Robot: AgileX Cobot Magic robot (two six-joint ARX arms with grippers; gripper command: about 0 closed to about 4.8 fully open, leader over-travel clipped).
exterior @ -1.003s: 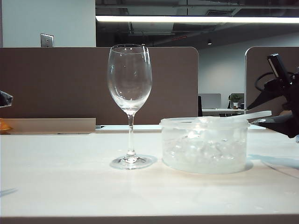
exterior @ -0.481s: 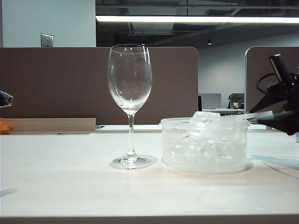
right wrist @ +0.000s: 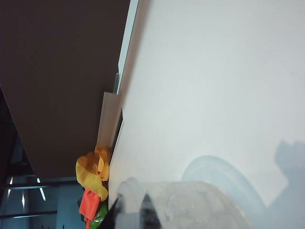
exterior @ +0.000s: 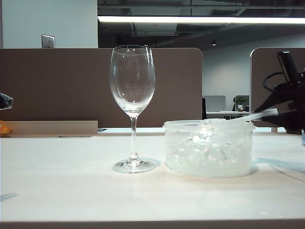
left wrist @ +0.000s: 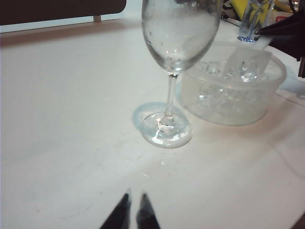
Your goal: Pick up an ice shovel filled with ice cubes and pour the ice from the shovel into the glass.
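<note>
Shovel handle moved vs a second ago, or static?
Yes, slightly. In the exterior view the ice shovel handle dipped toward the tub rim, then tilted back up, in the right gripper.

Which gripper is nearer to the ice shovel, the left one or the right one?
The right. The right gripper holds the handle of the ice shovel beside the tub. The left gripper hangs back over bare table, beyond the glass.

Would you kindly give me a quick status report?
Right gripper shut on ice shovel handle, blade over tub. Left gripper parked, shut, empty. Glass upright, empty, left of tub. Path clear.
</note>
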